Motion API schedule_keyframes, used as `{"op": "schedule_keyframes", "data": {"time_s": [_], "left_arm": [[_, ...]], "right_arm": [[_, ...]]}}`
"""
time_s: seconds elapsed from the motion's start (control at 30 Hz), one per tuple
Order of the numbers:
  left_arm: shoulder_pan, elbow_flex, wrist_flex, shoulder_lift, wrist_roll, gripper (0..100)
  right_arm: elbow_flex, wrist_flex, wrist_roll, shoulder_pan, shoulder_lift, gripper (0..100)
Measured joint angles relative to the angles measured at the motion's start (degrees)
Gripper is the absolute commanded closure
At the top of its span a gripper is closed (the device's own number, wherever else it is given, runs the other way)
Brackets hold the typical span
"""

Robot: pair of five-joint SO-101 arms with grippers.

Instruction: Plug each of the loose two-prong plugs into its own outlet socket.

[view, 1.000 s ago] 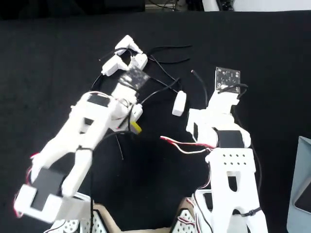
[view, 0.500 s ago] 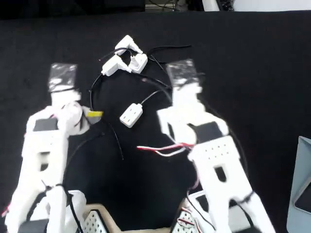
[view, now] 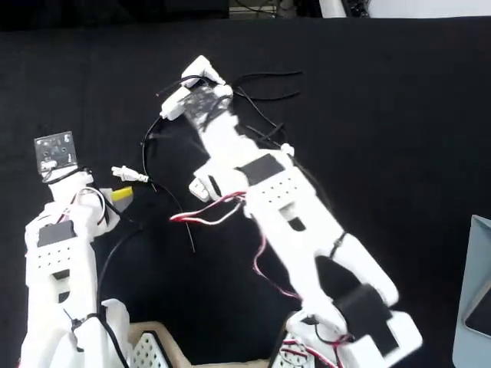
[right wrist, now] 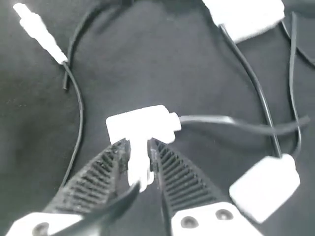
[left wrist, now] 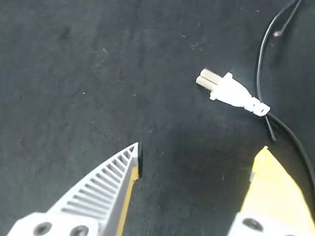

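Observation:
A loose white two-prong plug [left wrist: 230,91] lies flat on the black cloth, its black cord trailing off. My left gripper [left wrist: 197,164] stands open just short of its prongs, at the table's left [view: 115,190], with the plug [view: 129,175] beside it. My right gripper [right wrist: 140,169] is shut on a white plug, with a white socket block behind it. That arm stretches to that block, in front of the cluster of white pieces at the back [view: 201,103]. Two white socket blocks [right wrist: 246,17] [right wrist: 266,187] lie close by, and the loose plug [right wrist: 37,29] is farther off.
Black cords [view: 261,96] loop around the back cluster and toward the middle. Another white socket block [view: 199,187] lies against the right arm's side. A blue-grey box [view: 477,291] stands at the right edge. Open cloth lies to the right and far left.
The left arm moved from the middle of the table to the left, and the loose plug now lies there. The right arm swung left to the lone socket block in front of the cluster.

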Motion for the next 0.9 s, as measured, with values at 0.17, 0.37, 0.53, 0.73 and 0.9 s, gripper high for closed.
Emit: {"op": "schedule_keyframes", "data": {"time_s": [0.17, 0.37, 0.53, 0.73, 0.9], "left_arm": [[-0.09, 1.67, -2.29, -0.26, 0.09, 65], [-0.09, 2.02, -2.99, -0.35, 0.09, 65], [-0.09, 2.02, -2.99, -0.35, 0.09, 65], [-0.09, 2.02, -2.99, -0.35, 0.09, 65], [-0.09, 2.02, -2.99, -0.35, 0.09, 65]], "right_arm": [[0.0, -4.22, 4.13, -1.32, 4.13, 98.7], [0.0, -7.74, 5.01, -2.29, 8.79, 98.7], [0.0, -8.7, 5.01, -2.73, 10.37, 98.7], [0.0, -8.97, 5.01, -4.92, 10.81, 98.7], [0.0, -9.05, 4.92, -5.45, 10.81, 98.7]]}}
